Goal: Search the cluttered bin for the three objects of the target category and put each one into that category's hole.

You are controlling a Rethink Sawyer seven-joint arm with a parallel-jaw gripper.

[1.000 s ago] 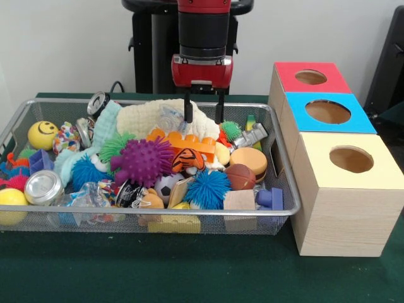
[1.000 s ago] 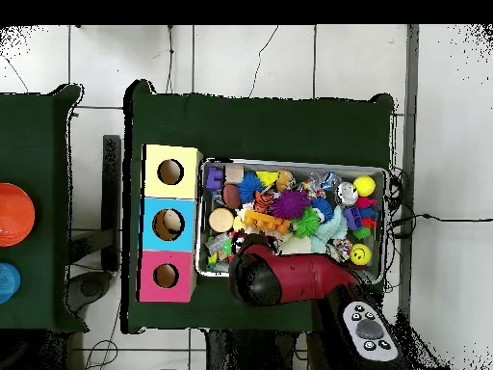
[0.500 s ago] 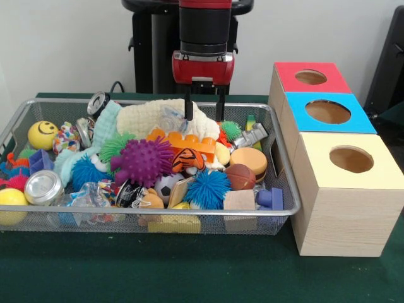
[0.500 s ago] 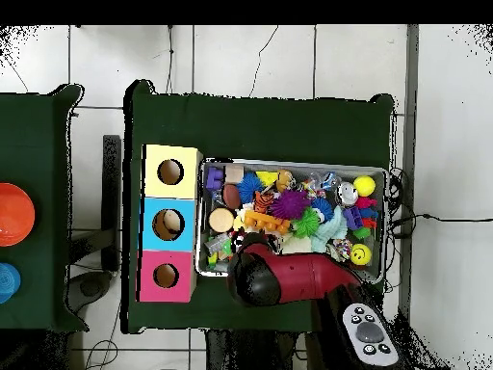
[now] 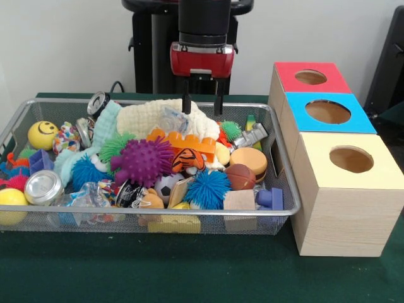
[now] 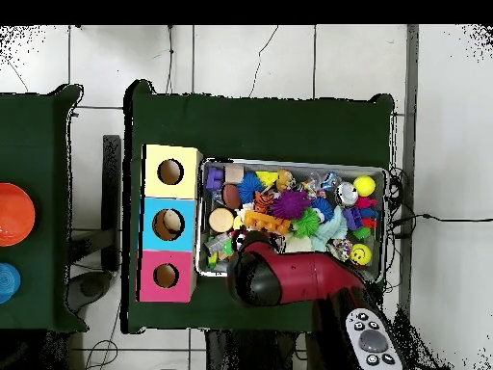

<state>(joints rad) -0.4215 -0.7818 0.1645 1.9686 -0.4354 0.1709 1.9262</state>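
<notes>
My gripper (image 5: 202, 106) hangs open and empty above the far side of the wire bin (image 5: 189, 218), over the cream knitted cloth (image 5: 158, 120). In the overhead view the red arm (image 6: 289, 279) covers the bin's (image 6: 381, 174) near edge and hides the gripper. The bin is packed with toys: a purple spiky ball (image 5: 142, 161), a blue spiky ball (image 5: 207, 188), an orange brick (image 5: 183, 143), a toy burger (image 5: 248, 161), a brown ball (image 5: 240, 177) and a yellow smiley ball (image 5: 42, 134). Three wooden boxes with round holes stand beside the bin: red (image 5: 310, 76), blue (image 5: 328, 112) and yellow (image 5: 351, 159).
A silver can lid (image 5: 43, 187) and a yellow ball (image 5: 11, 205) lie at the bin's left end. A purple block (image 5: 270, 199) and a wooden cube (image 5: 239, 203) sit near the front right corner. Green cloth (image 5: 189, 271) covers the table.
The gripper has risen straight up from just above the cream cloth, still open and empty. The toys in the bin have not moved.
</notes>
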